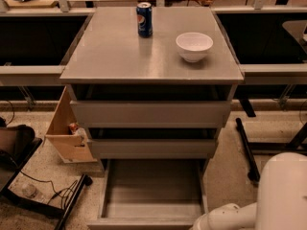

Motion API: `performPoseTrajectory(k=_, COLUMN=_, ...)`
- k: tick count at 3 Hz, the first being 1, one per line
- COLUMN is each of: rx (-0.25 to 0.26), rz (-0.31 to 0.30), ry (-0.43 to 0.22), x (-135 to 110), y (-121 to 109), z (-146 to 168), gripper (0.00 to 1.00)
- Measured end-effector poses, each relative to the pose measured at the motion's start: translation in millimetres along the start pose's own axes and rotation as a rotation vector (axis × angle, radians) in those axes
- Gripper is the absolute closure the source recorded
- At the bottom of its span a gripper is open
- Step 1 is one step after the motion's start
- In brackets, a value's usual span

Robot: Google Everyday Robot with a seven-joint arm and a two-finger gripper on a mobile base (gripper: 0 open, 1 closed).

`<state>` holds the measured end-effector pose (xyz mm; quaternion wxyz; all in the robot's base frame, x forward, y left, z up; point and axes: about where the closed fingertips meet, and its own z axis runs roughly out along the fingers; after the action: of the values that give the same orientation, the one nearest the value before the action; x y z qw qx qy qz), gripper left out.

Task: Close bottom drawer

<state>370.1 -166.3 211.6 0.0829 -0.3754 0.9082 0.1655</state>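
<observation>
The grey cabinet (151, 61) has three drawers. The bottom drawer (152, 189) is pulled far out toward me, showing its smooth grey box interior; its front edge (144, 222) lies at the bottom of the view. The middle drawer front (152, 148) and the top drawer front (150, 113) each stand slightly out. My white arm (225, 217) lies at the bottom right, next to the open drawer's right front corner. The gripper is below the bottom edge of the view and does not show.
A blue soda can (144, 19) and a white bowl (194, 46) stand on the cabinet top. A wooden box (67, 131) sits on the floor left of the cabinet, with cables and a black frame (57, 200) beside it. Black stand legs (247, 147) are at the right.
</observation>
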Motion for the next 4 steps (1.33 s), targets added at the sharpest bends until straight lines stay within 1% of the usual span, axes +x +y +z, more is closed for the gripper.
performPoseTrajectory(k=1, rx=-0.007, rz=-0.037, ry=-0.054, x=3.2, y=-4.5, z=58.2, gripper=1.0)
performPoseTrajectory(k=2, rx=-0.017, rz=-0.082, ry=-0.133, x=-9.7, y=-1.2, z=102.0, gripper=1.0)
performPoseTrajectory(k=3, rx=-0.011, rz=-0.13, ry=-0.242, x=-39.1, y=4.7, z=119.3, gripper=1.0)
performPoseTrajectory(k=4, rx=-0.014, rz=-0.178, ry=-0.357, x=-80.6, y=11.7, z=121.0, gripper=1.0)
